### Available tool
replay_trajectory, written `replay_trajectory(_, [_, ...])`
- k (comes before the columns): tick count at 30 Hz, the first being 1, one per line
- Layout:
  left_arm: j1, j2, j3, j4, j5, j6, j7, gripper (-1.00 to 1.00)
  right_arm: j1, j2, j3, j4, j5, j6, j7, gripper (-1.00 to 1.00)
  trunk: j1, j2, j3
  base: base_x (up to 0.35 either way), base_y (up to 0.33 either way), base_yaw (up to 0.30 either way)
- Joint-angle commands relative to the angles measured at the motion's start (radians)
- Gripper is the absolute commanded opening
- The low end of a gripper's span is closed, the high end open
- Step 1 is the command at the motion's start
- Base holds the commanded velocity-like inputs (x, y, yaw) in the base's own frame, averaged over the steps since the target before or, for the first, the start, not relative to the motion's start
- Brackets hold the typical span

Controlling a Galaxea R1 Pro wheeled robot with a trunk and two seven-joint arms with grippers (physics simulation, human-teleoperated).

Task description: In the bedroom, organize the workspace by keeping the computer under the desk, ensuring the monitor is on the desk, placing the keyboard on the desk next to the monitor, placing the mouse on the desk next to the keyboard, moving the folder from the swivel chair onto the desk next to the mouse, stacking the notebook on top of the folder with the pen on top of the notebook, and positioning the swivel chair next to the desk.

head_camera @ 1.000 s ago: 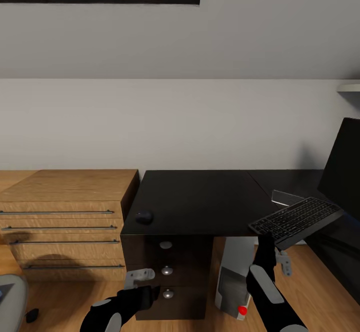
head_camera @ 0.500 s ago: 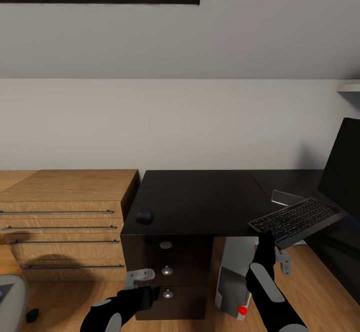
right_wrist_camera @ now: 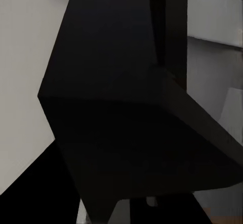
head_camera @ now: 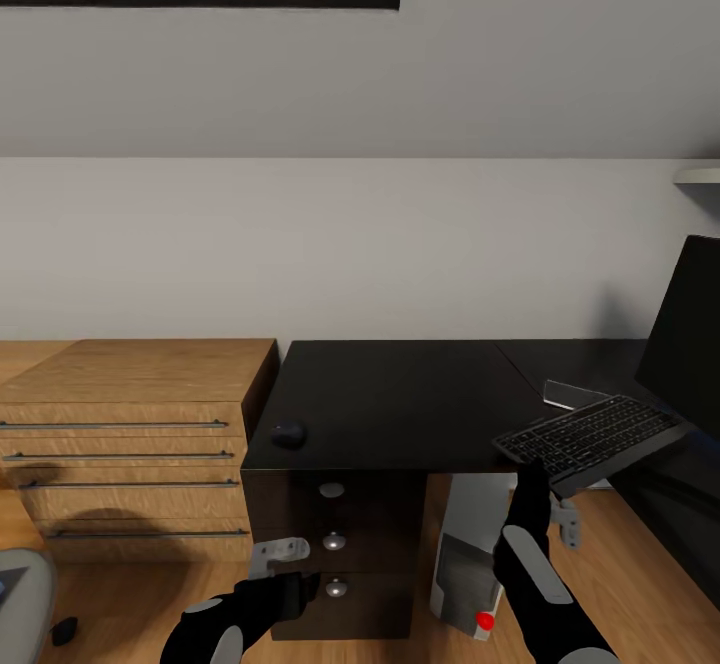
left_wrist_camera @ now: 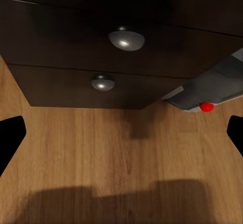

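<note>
My right gripper (head_camera: pixel 534 472) is shut on the near edge of the black keyboard (head_camera: pixel 590 439), holding it tilted in the air just off the desk's (head_camera: pixel 400 394) front right corner. In the right wrist view the keyboard's dark underside (right_wrist_camera: pixel 131 133) looms close. The small black mouse (head_camera: pixel 288 434) lies on the desk's front left corner. At the right edge the monitor (head_camera: pixel 690 334) stands on the desk. The computer (head_camera: pixel 468 564), with its red light, stands on the floor under the desk. My left gripper (head_camera: pixel 280 550) hangs open, low in front of the desk drawers (left_wrist_camera: pixel 124 39).
A light wooden drawer unit (head_camera: pixel 130 424) stands left of the desk. A grey part of the swivel chair (head_camera: pixel 22 594) shows at the bottom left corner. A thin grey flat item (head_camera: pixel 570 394) lies on the desk behind the keyboard. Wooden floor (left_wrist_camera: pixel 121 153) lies below.
The keyboard has edged slightly left and up in my right gripper. The left arm has not moved.
</note>
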Motion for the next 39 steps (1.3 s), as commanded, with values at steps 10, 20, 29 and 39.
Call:
replay_trajectory(10, [-0.001, 0.000, 0.000, -0.001, 0.009, 0.003, 0.010, 1.00, -0.001, 0.000, -0.005, 0.003, -0.048, 0.072, -0.027, -1.00, 0.000, 0.000, -0.001, 0.000, 0.000, 0.000])
replay_trajectory(20, [-0.001, 0.000, -0.001, -0.001, 0.009, 0.003, 0.010, 1.00, -0.001, 0.001, -0.004, 0.003, -0.048, 0.073, -0.025, -1.00, 0.000, 0.000, -0.001, 0.000, 0.000, 0.000])
replay_trajectory(29, [-0.001, 0.000, -0.002, -0.001, 0.011, 0.003, 0.010, 1.00, -0.001, 0.001, -0.004, 0.003, -0.048, 0.073, -0.025, -1.00, -0.015, 0.028, 0.011, 0.000, 0.000, 0.000])
replay_trajectory(39, [-0.001, 0.000, -0.002, -0.001, 0.010, 0.004, 0.010, 1.00, -0.001, 0.000, -0.004, 0.003, -0.048, 0.073, -0.024, -1.00, -0.038, 0.070, 0.030, 0.000, 0.000, 0.000])
